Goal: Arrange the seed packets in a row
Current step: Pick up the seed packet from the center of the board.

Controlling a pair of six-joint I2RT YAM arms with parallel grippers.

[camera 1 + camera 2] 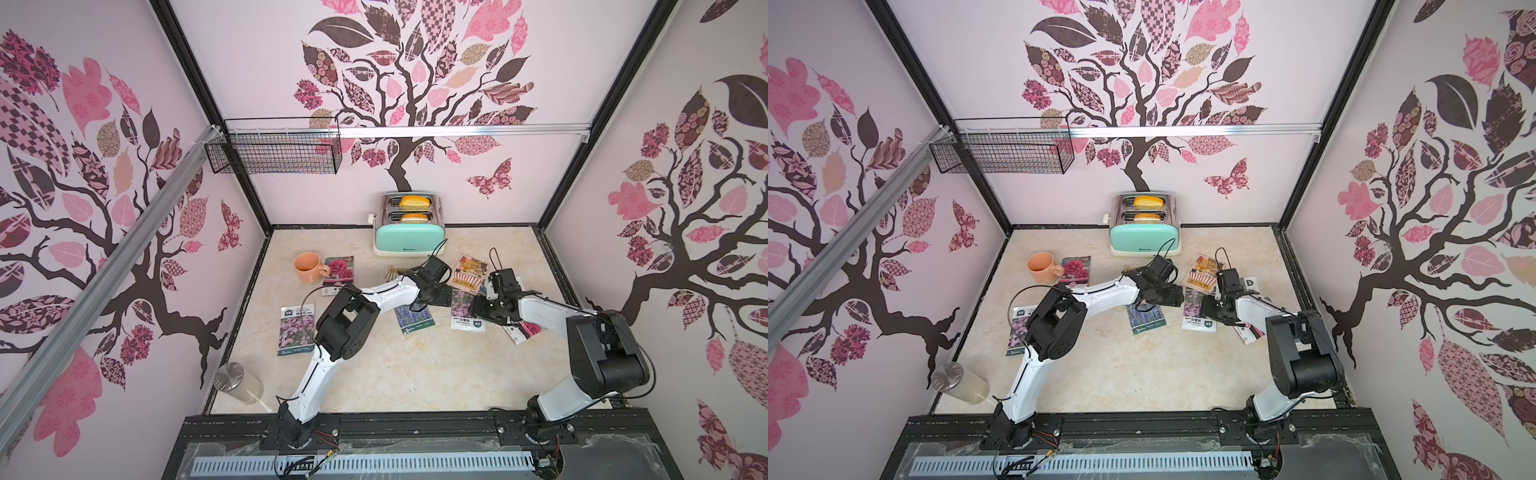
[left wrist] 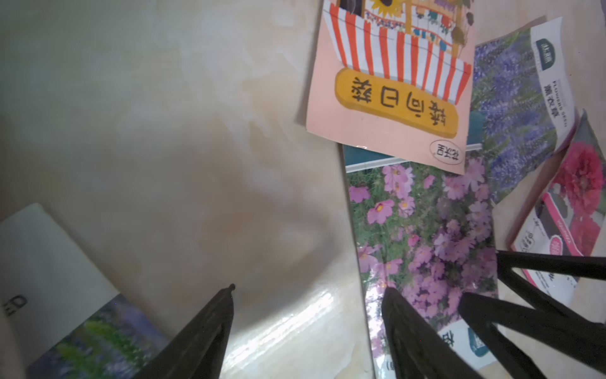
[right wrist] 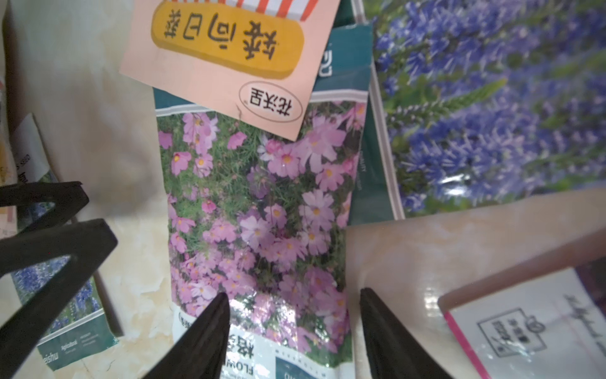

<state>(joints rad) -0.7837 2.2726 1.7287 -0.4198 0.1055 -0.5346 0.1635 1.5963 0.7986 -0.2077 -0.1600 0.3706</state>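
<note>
Well to the left of the left gripper (image 2: 308,290) lie a pink-flower packet (image 1: 296,330) and a magenta-bloom packet (image 1: 338,272), the latter just beside an orange mug (image 1: 307,268). The left gripper stands released, jaws spread over bare tabletop (image 2: 164,147), with a lavender packet (image 1: 413,318) close beside it. Between the two grippers lies a second pink-flower packet (image 3: 262,213), its farther end tucked under a shopfront packet (image 3: 223,49). The right gripper (image 3: 295,292) hangs released over this packet's nearer end, grasping nothing; a second lavender packet (image 3: 492,115) and a second magenta-bloom packet (image 2: 577,183) lie just to its right
</note>
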